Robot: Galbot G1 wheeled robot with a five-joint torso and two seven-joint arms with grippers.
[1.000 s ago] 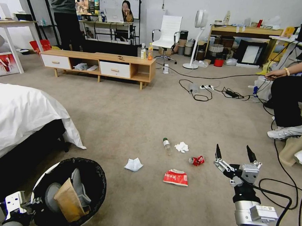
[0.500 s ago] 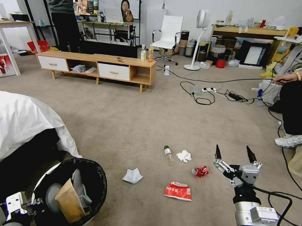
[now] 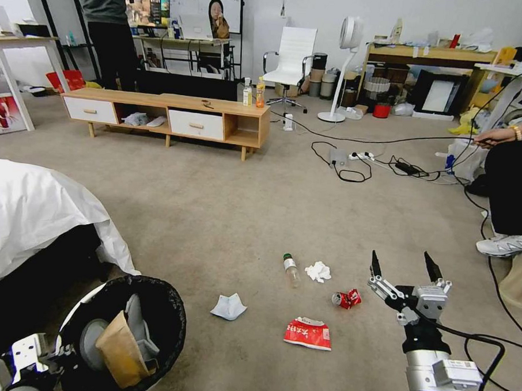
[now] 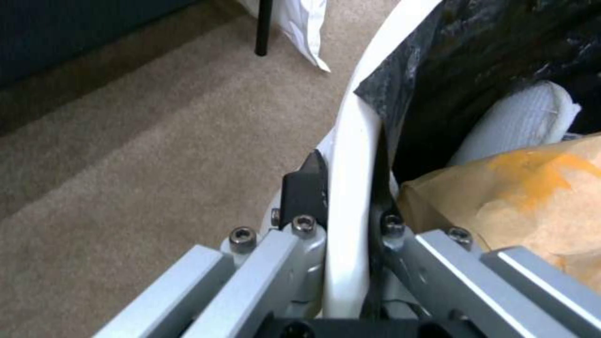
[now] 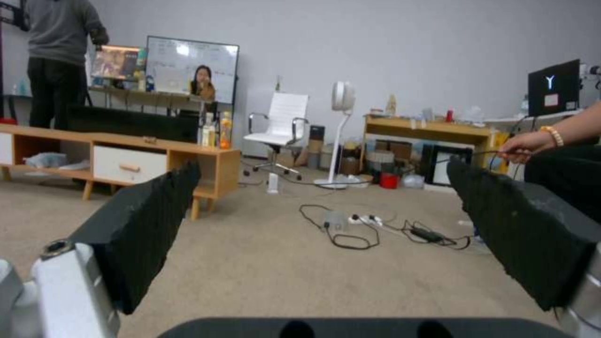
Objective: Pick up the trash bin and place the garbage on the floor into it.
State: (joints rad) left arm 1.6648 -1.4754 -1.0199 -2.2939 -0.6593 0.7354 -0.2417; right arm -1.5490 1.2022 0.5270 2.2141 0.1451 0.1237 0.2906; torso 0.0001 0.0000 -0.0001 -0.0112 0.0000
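The trash bin, white with a black bag over its rim, hangs at my lower left. My left gripper is shut on its white rim. A brown cardboard piece and smooth grey pieces lie inside it. The garbage is scattered on the floor: a tissue, a red-white packet, a crushed red can, a second tissue and a small clear green-capped bottle. My right gripper is open, holding nothing, raised just right of the can, fingers spread wide.
A bed with a white sheet borders the left. A low wooden cabinet stands at the back. Cables and a power strip lie beyond the litter. A seated person's shoe and a black cable are at the right.
The whole picture has shifted a little, so the camera moved. Both grippers keep their poses, and the bin stays held.
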